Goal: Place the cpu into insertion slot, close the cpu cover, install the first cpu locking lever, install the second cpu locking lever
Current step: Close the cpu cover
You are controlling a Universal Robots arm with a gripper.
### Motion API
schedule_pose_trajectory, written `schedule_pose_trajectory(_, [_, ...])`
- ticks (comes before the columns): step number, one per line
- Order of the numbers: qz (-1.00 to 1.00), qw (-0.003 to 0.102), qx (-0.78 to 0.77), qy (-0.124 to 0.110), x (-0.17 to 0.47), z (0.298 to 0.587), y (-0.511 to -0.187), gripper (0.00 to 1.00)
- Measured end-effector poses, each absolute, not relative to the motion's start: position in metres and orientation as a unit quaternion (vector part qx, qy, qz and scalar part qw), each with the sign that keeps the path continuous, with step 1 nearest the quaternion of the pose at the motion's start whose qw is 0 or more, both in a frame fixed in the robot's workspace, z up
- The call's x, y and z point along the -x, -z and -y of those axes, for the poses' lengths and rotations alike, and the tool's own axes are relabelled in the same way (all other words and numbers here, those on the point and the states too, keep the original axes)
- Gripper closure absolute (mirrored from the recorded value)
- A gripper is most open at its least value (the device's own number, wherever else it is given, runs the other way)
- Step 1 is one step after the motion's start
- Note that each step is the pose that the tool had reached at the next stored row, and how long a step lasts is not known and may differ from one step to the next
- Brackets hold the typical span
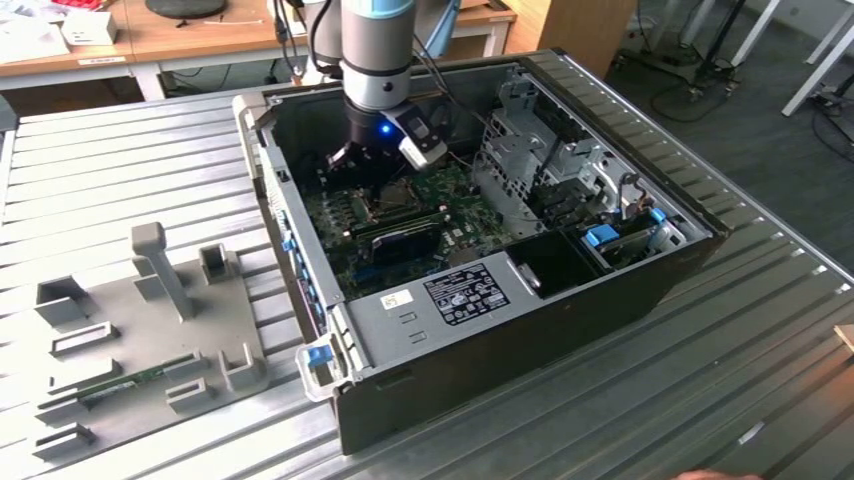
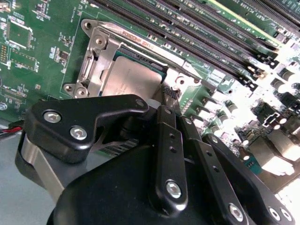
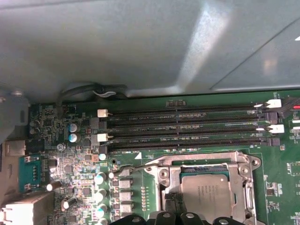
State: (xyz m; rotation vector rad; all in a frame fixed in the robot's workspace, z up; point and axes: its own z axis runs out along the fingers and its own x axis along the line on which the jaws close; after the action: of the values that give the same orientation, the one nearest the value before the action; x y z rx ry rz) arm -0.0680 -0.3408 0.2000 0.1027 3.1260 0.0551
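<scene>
I am looking down into the open computer case [image 1: 561, 330], which is lying on its side on the slatted metal worktop [image 1: 120, 160]. The arm is reaching in from above, and its pincer [image 1: 363, 165] is hanging low over the green circuit board [image 1: 340, 235], close to the case's rear wall.

In the second wrist view the pincer [image 2: 170, 93] is sitting right at one edge of the socket. Its two black fingers [image 2: 168, 140] are lying drawn together at the tip. They are pinching nothing there.

The cpu [image 2: 136, 79] is already sitting in the insertion slot [image 3: 204, 169], its dull grey top showing flat and level. The cpu cover [image 2: 96, 61] is lying down over it, and its silver frame is bordering the chip on the sides I am seeing. The first wrist view is giving me the same: the cpu [image 3: 211, 194] is showing through the window of the cpu cover [image 3: 172, 187].

A thin wire lever [image 3: 133, 166] is running out from the socket's corner toward a row of small capacitors [image 3: 99, 197]; I cannot tell whether it is latched. The long black memory slots [image 3: 187, 126] are running just beside the socket.

On the exterior view's left, a grey fixture plate [image 1: 147, 340] is resting on the worktop, close beside the case.
</scene>
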Motion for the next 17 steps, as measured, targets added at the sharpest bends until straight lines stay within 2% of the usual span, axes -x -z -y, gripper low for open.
schedule_pose_trajectory(17, [-0.999, 0.007, -0.033, -0.018, 0.0682, 0.3409, -0.1974, 0.90])
